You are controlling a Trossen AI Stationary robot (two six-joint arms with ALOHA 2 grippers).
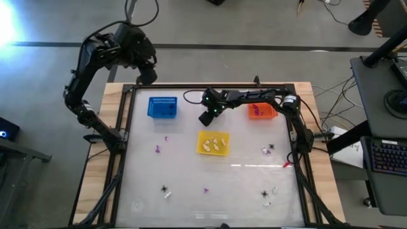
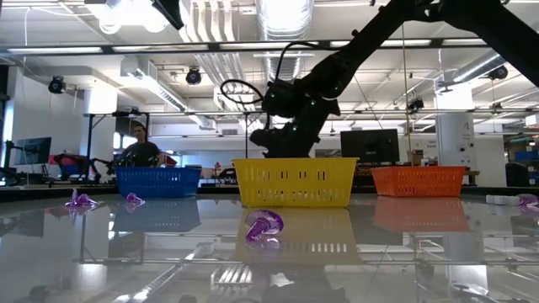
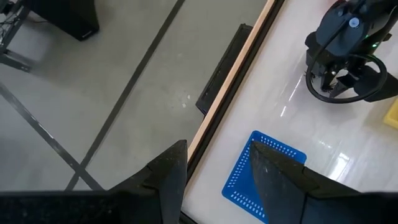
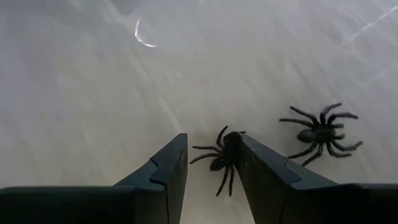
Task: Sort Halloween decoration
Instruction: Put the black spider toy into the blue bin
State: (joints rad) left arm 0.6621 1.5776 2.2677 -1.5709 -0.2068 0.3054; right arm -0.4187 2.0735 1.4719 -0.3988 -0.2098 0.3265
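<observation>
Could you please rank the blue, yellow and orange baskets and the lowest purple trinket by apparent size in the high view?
1. Yellow basket and blue basket: they look alike, so no ranking.
2. Orange basket: partly hidden under the right arm, probably similar.
3. Purple trinket: far smaller.

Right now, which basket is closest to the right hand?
The yellow basket: the right hand, a black spider between its open fingers, hangs beside it. The blue basket and orange basket sit farther off.

Bright overhead lights; glare on table (image 1: 191, 184); wrist background perhaps blurred.
</observation>
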